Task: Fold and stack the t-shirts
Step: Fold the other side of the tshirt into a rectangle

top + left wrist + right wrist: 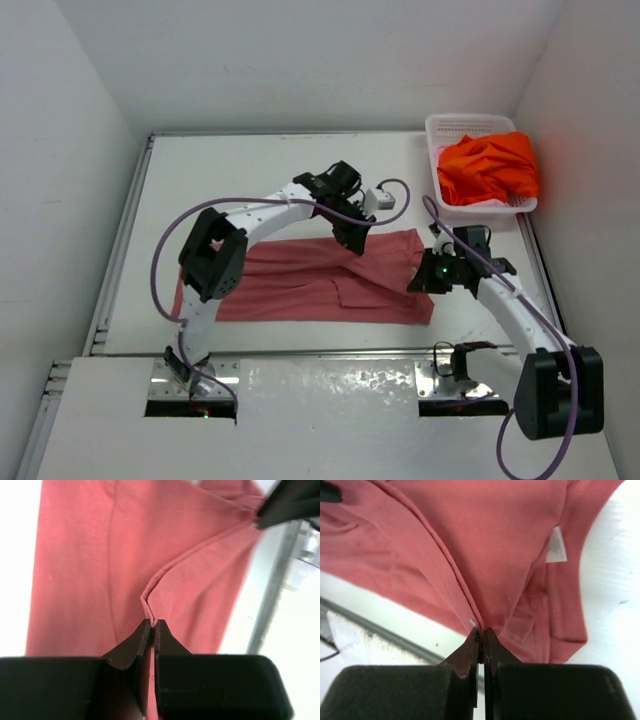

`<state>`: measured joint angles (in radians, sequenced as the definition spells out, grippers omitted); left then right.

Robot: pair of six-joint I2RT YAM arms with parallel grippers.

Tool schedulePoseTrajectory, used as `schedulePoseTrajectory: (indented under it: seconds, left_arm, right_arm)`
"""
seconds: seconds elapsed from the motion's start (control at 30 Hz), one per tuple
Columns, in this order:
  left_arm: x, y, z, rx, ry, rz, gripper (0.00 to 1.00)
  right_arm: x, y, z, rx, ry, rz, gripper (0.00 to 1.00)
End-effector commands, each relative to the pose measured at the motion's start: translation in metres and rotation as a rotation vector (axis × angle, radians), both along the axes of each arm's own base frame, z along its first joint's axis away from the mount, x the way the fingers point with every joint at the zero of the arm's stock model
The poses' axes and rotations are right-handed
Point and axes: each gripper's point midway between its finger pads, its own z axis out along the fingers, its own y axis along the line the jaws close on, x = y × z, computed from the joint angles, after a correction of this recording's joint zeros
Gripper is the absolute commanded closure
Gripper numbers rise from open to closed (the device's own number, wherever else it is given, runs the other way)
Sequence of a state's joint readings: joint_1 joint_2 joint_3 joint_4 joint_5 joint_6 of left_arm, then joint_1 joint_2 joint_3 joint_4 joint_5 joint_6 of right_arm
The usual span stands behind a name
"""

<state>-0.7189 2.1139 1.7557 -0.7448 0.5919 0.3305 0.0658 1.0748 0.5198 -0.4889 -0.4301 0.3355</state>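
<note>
Rose-red shirt (300, 285) clenched by left pincer (152, 625) and right pincer (481, 632), apparently along folds.

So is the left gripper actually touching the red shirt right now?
Touching. In the left wrist view the left gripper has its jaws closed on a raised hem of the red shirt, which runs straight between them.
</note>
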Motion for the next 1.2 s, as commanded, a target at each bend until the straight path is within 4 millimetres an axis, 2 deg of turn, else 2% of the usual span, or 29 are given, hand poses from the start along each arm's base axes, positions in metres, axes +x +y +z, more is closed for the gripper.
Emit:
schedulePoseTrajectory:
  seconds: [0.0, 0.07, 0.13, 0.23, 0.27, 0.3, 0.37, 0.43, 0.47, 0.5, 0.57, 0.73, 0.9, 1.13, 1.17]
  left_arm:
    - [-0.019, 0.004, 0.029, -0.083, 0.016, -0.034, 1.00]
    - [-0.023, 0.005, 0.030, -0.091, 0.023, -0.038, 1.00]
    - [-0.018, 0.009, 0.030, -0.092, 0.025, -0.015, 1.00]
    - [0.005, 0.009, 0.038, -0.142, 0.003, 0.083, 1.00]
    - [0.010, 0.018, 0.035, -0.135, 0.028, 0.153, 1.00]
    - [0.020, 0.017, 0.037, -0.147, 0.014, 0.190, 1.00]
    - [0.029, 0.024, 0.027, -0.138, -0.001, 0.274, 1.00]
    - [0.030, 0.025, 0.016, -0.137, 0.004, 0.322, 1.00]
    - [0.032, 0.025, 0.014, -0.142, 0.001, 0.340, 1.00]
    - [0.034, 0.025, 0.011, -0.145, -0.008, 0.347, 1.00]
    - [0.041, 0.030, 0.001, -0.128, -0.050, 0.380, 1.00]
    - [0.046, 0.036, -0.011, -0.096, -0.074, 0.413, 1.00]
    - [0.046, 0.034, -0.014, -0.100, -0.063, 0.426, 1.00]
    - [0.051, 0.042, -0.035, -0.036, -0.102, 0.428, 1.00]
    - [0.047, 0.042, -0.039, -0.026, -0.095, 0.403, 0.91]
  right_arm:
    - [-0.007, 0.007, 0.021, 0.036, -0.023, 0.050, 1.00]
    - [-0.009, 0.007, 0.025, 0.038, -0.019, 0.053, 1.00]
    - [-0.002, 0.006, 0.030, 0.028, -0.042, 0.045, 1.00]
    - [0.023, 0.004, 0.033, 0.019, -0.076, 0.018, 1.00]
    - [0.035, 0.000, 0.026, -0.011, -0.073, 0.006, 1.00]
    - [0.042, 0.001, 0.026, -0.011, -0.076, 0.008, 1.00]
    - [0.070, -0.004, 0.031, -0.042, -0.142, -0.015, 1.00]
    - [0.093, -0.003, 0.028, -0.041, -0.162, -0.026, 1.00]
    - [0.099, -0.003, 0.025, -0.045, -0.159, -0.028, 1.00]
    - [0.100, -0.004, 0.011, -0.055, -0.116, -0.025, 1.00]
    - [0.111, -0.009, 0.007, -0.090, -0.116, -0.026, 1.00]
    - [0.135, -0.026, -0.005, -0.182, -0.145, -0.064, 1.00]
    - [0.151, -0.020, -0.011, -0.157, -0.164, -0.069, 1.00]
    - [0.153, -0.026, -0.031, -0.198, -0.123, -0.049, 1.00]
    - [0.151, -0.028, -0.034, -0.214, -0.103, -0.039, 0.96]
